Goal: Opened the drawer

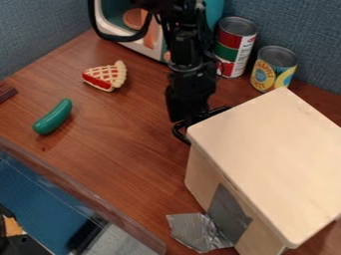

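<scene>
A: Right and near: wooden drawer box [269, 154], pale, with a broad flat top, resting on the tabletop [126, 149]. Which face holds the drawer cannot be told.

B: And the tool [191, 123]?

A: Centre, at the far left corner of the box, pointing down, its lower end partly hidden behind the wood. Whether it stands apart, together or clamped cannot be told. The black arm [190, 64] descends from the far edge of the view.

B: The grey detail on the box?

A: A grey patch [228, 211] on its near left side; next to it, a wrinkled silver sheet [196, 231] (the creases catch the light) lies on the tabletop.

B: Left half, please.

A: A green toy vegetable [53, 117], lying at a slant; farther and to its right, a pie slice [108, 76] with latticed crust; at the left edge, part of a dark brown block [7, 92].

B: Far side?

A: A white-and-teal toy appliance [143, 48], partly behind the arm. To its right, two upright cans: one red and green [234, 47], and just beside it a shorter yellow and blue one [273, 68].
</scene>
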Motion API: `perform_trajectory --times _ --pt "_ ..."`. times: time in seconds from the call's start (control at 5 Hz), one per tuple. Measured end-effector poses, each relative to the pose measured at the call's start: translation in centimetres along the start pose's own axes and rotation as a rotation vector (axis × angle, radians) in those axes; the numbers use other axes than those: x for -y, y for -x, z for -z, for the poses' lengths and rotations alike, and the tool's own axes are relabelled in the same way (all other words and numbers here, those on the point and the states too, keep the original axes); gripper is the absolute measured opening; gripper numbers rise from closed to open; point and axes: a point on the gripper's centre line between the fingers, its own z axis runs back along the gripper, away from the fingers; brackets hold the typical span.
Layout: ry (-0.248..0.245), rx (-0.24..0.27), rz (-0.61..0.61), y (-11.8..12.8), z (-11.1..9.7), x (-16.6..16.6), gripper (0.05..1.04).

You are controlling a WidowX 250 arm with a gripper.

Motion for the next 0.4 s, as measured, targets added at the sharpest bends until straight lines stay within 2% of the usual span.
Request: perform_trajectory --times 0.4 --pt "-0.011 -0.003 -0.035 0.9 -1.0 -2.5 0.385"
